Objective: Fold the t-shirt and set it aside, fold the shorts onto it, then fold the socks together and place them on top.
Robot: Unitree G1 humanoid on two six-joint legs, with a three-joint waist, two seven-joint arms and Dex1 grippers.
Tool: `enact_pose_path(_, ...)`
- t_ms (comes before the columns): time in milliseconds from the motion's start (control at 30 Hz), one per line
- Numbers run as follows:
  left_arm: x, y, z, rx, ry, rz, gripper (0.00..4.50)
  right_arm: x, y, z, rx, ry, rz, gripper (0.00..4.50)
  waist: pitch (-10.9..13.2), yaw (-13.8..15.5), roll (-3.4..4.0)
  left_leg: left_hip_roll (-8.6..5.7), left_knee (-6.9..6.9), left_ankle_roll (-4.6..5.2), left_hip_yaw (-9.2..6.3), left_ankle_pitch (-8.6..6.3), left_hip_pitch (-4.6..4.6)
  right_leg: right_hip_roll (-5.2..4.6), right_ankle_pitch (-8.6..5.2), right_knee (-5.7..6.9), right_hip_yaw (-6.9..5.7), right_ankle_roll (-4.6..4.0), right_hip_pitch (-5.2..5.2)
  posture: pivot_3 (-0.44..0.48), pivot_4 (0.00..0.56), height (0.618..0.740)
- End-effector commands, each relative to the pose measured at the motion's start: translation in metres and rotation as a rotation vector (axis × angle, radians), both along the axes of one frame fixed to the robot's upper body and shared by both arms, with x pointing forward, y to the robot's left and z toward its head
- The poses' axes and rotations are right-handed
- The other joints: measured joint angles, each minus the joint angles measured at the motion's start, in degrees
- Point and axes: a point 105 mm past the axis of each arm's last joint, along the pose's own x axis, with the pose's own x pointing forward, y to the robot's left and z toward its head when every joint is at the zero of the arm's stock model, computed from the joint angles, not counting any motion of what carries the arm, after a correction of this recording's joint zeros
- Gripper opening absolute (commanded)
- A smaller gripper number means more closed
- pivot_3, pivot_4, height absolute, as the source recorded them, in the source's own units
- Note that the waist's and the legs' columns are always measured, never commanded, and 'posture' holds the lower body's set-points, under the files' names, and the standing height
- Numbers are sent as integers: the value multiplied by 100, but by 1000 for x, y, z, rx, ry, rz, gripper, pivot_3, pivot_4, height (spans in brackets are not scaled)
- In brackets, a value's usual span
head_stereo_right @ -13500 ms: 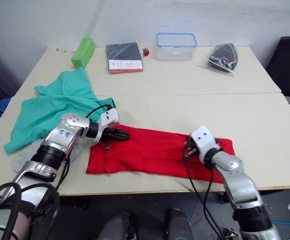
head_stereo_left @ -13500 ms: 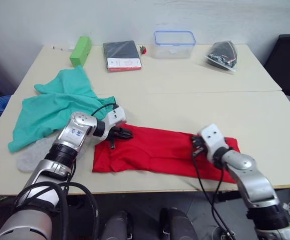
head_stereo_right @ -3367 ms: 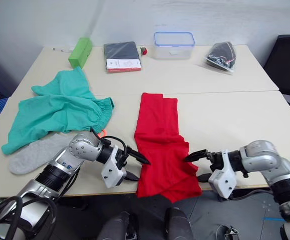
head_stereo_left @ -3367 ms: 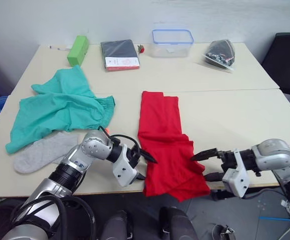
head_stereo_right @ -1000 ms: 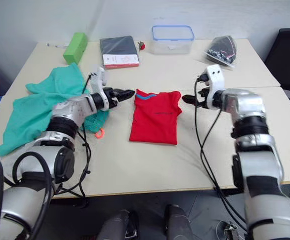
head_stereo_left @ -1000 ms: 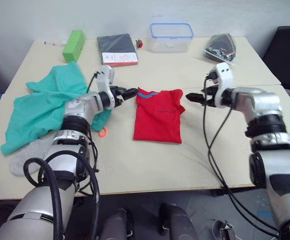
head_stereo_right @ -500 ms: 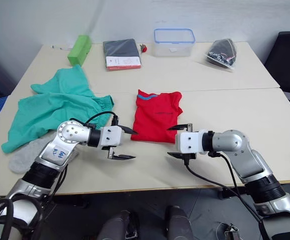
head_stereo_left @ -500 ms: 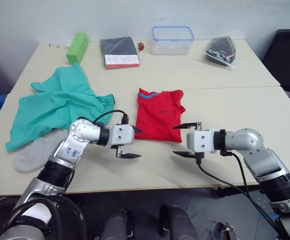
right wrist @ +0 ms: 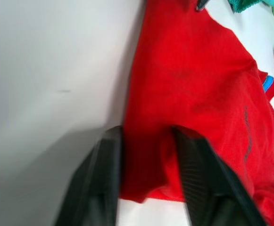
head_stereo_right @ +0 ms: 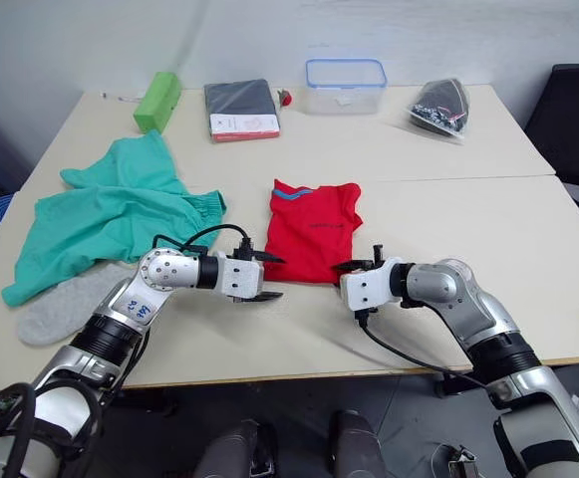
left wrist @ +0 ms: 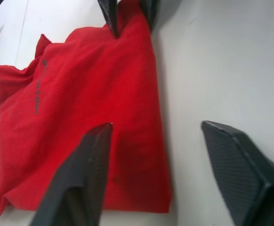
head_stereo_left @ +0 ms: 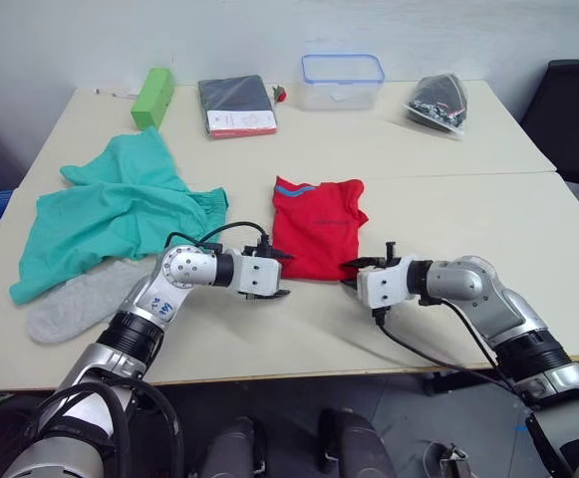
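The t-shirt (head_stereo_left: 317, 227) lies folded into a red rectangle at the table's middle, blue collar band at its far edge. My left gripper (head_stereo_left: 277, 277) is open at the shirt's near left corner, with one finger (left wrist: 87, 169) over the cloth and the other on the bare table. My right gripper (head_stereo_left: 352, 274) is at the near right corner, its fingers (right wrist: 103, 183) drawn in with red cloth between them. The teal-green shorts (head_stereo_left: 120, 214) lie spread out at the left. A grey sock (head_stereo_left: 80, 304) lies in front of them.
Along the table's (head_stereo_left: 468, 209) far edge stand a green box (head_stereo_left: 151, 98), a black book (head_stereo_left: 236, 105), a clear lidded container (head_stereo_left: 342, 80) and a dark bag (head_stereo_left: 436, 100). A black chair (head_stereo_left: 578, 110) stands at the right.
Both grippers have moved inward to the shirt's near corners. Both finger gaps are narrowing, the right one down onto the cloth. The shirt has been folded into a compact rectangle.
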Motion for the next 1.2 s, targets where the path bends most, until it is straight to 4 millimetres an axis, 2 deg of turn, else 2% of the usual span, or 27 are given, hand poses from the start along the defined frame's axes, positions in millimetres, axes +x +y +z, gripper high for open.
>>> enact_pose_path(33, 3, 16, -11, 49, 31, 57, 1819, 3, -5, -3, -6, -3, -30, 14, 0, -3, 0, 1, 0, 0, 0, 0, 0, 0, 0, 1, 0, 0, -1, 0, 150, 740)
enact_pose_path(233, 6, 20, -8, 23, 64, 85, 11, 3, -3, 6, 23, -6, -21, 0, 0, -3, 0, 2, 0, 0, 0, 0, -1, 4, 0, 2, -1, 0, -2, 0, 150, 740)
enact_pose_path(400, 0, 20, 0, -51, 153, 91, 11, -11, 4, 14, 60, 23, 54, 0, 0, -4, 0, 3, 0, 0, 0, 0, -2, 4, 0, 2, -2, 0, -3, 0, 150, 740)
enact_pose_path(567, -29, 33, 2, -64, 296, 42, 11, -32, 6, 17, 66, 62, 127, 0, 1, -16, 1, 11, -2, -6, -1, -4, -10, 13, -2, 6, -2, -3, -9, 0, 150, 740)
enact_pose_path(700, -60, 48, 2, -56, 436, -3, 11, -54, 4, 15, 65, 111, 181, 0, 1, -5, 1, 12, -4, -6, -2, -5, -13, 13, -3, 1, -3, -4, -11, 0, 150, 740)
enact_pose_path(833, -94, 47, -3, -28, 533, -46, 11, -79, -1, 9, 63, 173, 213, 0, 2, 30, 2, 6, -2, -5, -14, -9, -12, 2, -5, -11, 1, -8, -5, 0, 150, 740)
enact_pose_path(1000, -97, 31, -1, -118, 525, 0, 11, -94, -1, 6, 75, 169, 231, 0, 2, 84, 2, 5, -3, -5, -25, -21, -14, -4, -6, -19, 36, -9, 0, 0, 150, 740)
enact_pose_path(1133, -96, 31, 5, -149, 512, 39, 11, -93, -7, 6, 62, 146, 204, 0, 2, 101, 2, 10, -3, -14, -24, -19, -12, 4, -8, -16, 38, -13, -1, 0, 150, 740)
enact_pose_path(1200, -91, 36, 11, -171, 516, 72, 421, -94, -12, 7, 67, 178, 187, 0, 2, 119, 2, 11, -3, -15, -24, -18, -12, 5, -9, -13, 37, -15, -3, 0, 150, 740)
